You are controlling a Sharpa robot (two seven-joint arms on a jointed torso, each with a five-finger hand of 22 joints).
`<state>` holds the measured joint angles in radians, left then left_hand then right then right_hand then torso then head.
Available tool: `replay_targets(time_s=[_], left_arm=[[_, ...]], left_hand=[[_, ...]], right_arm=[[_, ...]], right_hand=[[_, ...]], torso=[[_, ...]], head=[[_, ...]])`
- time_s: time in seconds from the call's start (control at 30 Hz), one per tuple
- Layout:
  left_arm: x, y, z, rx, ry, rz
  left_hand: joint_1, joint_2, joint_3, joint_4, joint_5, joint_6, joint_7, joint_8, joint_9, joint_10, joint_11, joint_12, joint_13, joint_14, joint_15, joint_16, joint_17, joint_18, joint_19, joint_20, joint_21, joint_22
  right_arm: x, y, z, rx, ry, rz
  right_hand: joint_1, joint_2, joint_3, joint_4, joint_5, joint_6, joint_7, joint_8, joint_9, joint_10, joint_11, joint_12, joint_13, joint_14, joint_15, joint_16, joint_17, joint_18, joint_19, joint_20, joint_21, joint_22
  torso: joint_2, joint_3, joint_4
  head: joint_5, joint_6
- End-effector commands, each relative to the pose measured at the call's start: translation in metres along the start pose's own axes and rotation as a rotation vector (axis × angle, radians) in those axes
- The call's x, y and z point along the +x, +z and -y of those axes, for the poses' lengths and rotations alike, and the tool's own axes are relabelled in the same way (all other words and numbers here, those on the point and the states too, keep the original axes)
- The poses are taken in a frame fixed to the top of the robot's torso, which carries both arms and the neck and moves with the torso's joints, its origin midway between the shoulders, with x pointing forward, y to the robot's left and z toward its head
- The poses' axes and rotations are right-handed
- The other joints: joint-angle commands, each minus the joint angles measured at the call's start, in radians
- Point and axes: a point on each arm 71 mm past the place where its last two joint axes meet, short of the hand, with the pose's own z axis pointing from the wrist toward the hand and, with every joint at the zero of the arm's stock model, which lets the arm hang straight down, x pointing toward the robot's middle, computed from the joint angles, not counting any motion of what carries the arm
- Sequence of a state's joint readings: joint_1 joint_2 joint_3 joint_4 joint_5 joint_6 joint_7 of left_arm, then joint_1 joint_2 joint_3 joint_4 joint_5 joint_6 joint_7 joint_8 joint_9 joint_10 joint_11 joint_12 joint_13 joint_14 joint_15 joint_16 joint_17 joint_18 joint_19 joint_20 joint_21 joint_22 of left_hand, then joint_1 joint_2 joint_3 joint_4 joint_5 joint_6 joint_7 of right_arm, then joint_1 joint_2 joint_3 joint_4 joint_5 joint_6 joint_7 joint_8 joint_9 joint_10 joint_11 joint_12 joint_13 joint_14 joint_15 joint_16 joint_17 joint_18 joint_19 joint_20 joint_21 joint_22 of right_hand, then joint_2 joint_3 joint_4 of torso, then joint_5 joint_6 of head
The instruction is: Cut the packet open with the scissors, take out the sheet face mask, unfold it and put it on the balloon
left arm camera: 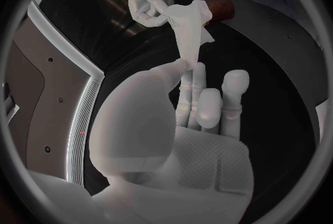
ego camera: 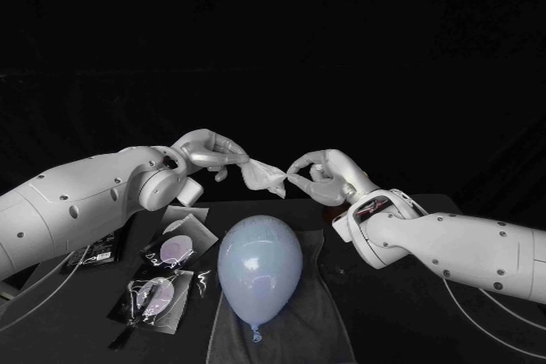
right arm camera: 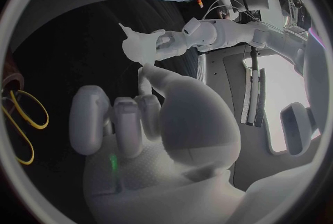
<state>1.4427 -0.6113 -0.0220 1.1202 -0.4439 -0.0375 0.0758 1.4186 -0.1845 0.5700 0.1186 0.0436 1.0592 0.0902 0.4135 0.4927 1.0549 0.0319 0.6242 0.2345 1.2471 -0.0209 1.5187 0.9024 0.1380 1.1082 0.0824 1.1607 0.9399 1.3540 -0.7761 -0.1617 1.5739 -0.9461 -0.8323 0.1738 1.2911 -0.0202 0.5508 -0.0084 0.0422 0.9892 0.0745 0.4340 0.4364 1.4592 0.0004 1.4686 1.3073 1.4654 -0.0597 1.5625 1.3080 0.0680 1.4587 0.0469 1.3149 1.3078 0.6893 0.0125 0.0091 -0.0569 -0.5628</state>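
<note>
Plainly, the sheet face mask (ego camera: 265, 176) was held in the air between both hands, above the far part of the black table (ego camera: 244, 208). It was seen crumpled and mostly folded, hanging as a small pale wad. Its left end was pinched in the fingertips of the left hand (ego camera: 211, 152), the remaining fingers being curled in beside them. Its right end was gripped between thumb and finger of the right hand (ego camera: 322, 177), whose other fingers (right arm camera: 114, 124) were shown bent side by side in the right wrist view. Nearer than the hands, the pale blue balloon (ego camera: 260, 263) was laid on a grey cloth (ego camera: 293, 332), its knot turned to the near edge; it was kept apart from the mask. To the left of the balloon, two clear packets were laid flat: a far packet (ego camera: 179, 245) and a near packet (ego camera: 154, 297), the latter just beside the cloth. Which of them had been cut could not be told. Yellow loops (right arm camera: 21, 118) were seen sticking out of a brown cup in the right wrist view; what they belonged to could not be made out
</note>
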Motion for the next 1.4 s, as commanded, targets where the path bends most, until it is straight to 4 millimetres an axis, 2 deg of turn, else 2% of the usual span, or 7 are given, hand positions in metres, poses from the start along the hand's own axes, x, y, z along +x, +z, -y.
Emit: replay_targets(time_s=[0.03, 0.87, 1.4], left_arm=[[-0.004, 0.0, 0.0, 0.007, 0.017, 0.023], [-0.017, -0.005, -0.006, -0.016, 0.035, 0.074], [-0.018, -0.006, -0.007, -0.022, 0.034, 0.077]], left_hand=[[0.011, -0.002, 0.005, 0.001, 0.004, 0.007, -0.002, 0.003, 0.031, 0.006, -0.001, -0.005, -0.001, 0.005, -0.001, 0.003, -0.001, 0.002, 0.004, 0.0, 0.004, 0.001], [0.011, -0.002, 0.006, 0.0, 0.004, 0.007, -0.001, 0.003, 0.032, 0.007, -0.001, -0.006, -0.002, 0.005, -0.001, 0.002, -0.003, 0.001, 0.007, 0.0, 0.006, 0.003], [0.011, -0.002, 0.006, 0.0, 0.004, 0.007, -0.001, 0.003, 0.032, 0.007, -0.001, -0.006, -0.002, 0.005, -0.001, 0.002, -0.003, 0.001, 0.007, 0.0, 0.006, 0.003]], right_arm=[[-0.001, -0.003, -0.004, -0.051, 0.009, -0.013], [-0.02, -0.011, 0.007, -0.026, -0.011, 0.007], [-0.029, -0.007, 0.013, -0.01, -0.034, 0.034]], right_hand=[[0.003, -0.009, 0.006, 0.002, 0.007, 0.003, -0.002, 0.052, 0.05, 0.035, -0.003, 0.008, 0.15, 0.104, -0.005, 0.007, 0.258, -0.015, 0.012, -0.003, 0.007, 0.165], [0.002, -0.011, 0.008, 0.001, 0.007, 0.002, -0.002, 0.055, 0.051, 0.037, -0.003, 0.01, 0.154, 0.105, -0.005, 0.008, 0.261, -0.016, 0.014, -0.003, 0.012, 0.168], [0.002, -0.012, 0.01, 0.0, 0.007, 0.002, -0.003, 0.056, 0.052, 0.039, -0.003, 0.012, 0.155, 0.105, -0.005, 0.008, 0.261, -0.016, 0.014, -0.003, 0.013, 0.168]], torso=[[0.0, 0.0, 0.0005], [0.0, -0.0005, 0.0005], [0.001, -0.0005, 0.0004]], head=[[0.001, 0.001], [0.007, 0.004], [0.005, 0.004]])
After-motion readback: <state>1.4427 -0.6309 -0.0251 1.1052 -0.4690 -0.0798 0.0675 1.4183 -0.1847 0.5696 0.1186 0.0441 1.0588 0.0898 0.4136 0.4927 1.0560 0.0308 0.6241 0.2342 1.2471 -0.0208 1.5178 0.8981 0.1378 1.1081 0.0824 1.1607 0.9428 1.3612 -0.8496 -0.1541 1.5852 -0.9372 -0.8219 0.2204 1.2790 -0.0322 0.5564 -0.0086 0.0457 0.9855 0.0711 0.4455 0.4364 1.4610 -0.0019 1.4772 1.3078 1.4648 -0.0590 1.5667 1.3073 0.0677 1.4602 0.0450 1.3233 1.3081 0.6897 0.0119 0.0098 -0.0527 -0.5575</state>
